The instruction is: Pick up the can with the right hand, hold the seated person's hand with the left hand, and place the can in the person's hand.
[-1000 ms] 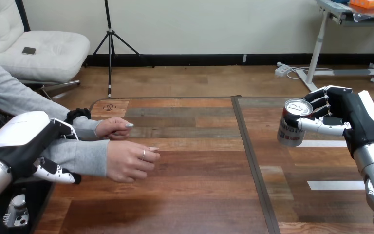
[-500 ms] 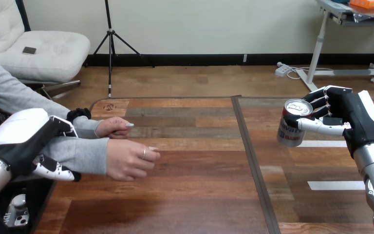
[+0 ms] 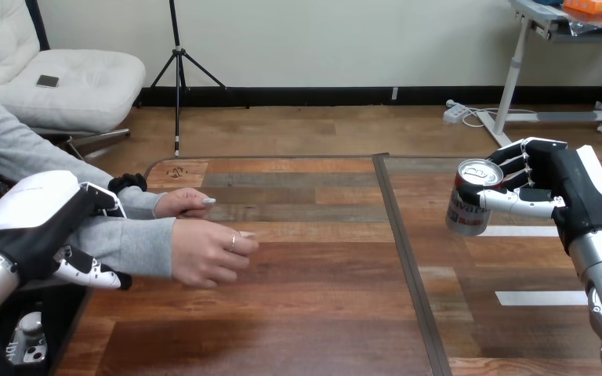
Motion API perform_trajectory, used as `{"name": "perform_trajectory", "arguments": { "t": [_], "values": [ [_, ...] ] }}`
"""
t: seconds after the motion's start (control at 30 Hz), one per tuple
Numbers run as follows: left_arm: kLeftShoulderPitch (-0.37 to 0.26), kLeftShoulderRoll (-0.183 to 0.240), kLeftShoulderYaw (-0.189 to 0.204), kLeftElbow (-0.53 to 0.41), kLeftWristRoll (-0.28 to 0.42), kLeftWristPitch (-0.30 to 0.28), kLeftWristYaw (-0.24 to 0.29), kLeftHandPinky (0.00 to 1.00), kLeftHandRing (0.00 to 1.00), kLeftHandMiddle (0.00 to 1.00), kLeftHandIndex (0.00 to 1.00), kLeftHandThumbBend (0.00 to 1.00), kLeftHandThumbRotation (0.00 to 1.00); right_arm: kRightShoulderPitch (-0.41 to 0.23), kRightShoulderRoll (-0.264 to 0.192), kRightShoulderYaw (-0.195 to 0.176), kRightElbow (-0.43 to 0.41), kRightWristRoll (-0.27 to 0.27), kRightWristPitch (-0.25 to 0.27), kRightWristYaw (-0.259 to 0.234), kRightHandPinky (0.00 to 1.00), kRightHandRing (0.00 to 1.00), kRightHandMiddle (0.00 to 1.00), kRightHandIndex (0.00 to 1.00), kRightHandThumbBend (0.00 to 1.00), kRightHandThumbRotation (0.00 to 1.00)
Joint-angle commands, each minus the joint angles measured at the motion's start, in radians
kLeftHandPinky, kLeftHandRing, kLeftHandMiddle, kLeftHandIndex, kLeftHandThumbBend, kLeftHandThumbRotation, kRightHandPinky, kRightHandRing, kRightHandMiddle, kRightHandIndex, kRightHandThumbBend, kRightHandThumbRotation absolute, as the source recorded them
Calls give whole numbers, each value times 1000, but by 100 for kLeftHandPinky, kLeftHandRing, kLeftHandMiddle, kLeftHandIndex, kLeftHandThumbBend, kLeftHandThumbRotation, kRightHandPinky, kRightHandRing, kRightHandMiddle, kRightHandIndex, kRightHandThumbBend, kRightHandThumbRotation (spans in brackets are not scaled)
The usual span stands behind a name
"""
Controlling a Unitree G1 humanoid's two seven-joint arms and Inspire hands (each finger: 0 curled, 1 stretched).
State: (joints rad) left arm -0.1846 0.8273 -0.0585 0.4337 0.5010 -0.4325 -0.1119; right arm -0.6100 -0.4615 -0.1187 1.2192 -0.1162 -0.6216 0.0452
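Observation:
My right hand (image 3: 568,192) is shut on a silver and red can (image 3: 469,202) and holds it slightly tilted just above the right part of the wooden table (image 3: 313,313). At the left, my left hand (image 3: 35,223) wraps the person's grey-sleeved forearm (image 3: 129,244), with fingers over the top and the thumb beneath. The person's nearer hand (image 3: 212,254) reaches out over the table, loosely curled and palm down. Behind it, the person's farther hand (image 3: 184,202) rests on the table.
A dark seam (image 3: 402,251) runs front to back down the table's middle, between the person's hands and the can. White tape strips (image 3: 541,298) lie on the right half, below and in front of the can.
My left hand and the person's forearm have lifted slightly, raising the nearer hand a little. My right hand and the can have stayed put.

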Motion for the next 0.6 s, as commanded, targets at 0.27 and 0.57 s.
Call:
{"name": "perform_trajectory", "arguments": {
  "t": [0.27,0.57],
  "values": [
    [-37,1,24,-38,-12,-34,36,30,35,42,44,79,0,-93,-10,-6,-63,12,-36,-14,33,37,42,45,71,0],
    [-37,-18,23,-55,-22,-25,30,32,37,43,44,77,0,-93,-6,-9,-63,20,-35,0,34,38,42,45,70,0]
  ]
}}
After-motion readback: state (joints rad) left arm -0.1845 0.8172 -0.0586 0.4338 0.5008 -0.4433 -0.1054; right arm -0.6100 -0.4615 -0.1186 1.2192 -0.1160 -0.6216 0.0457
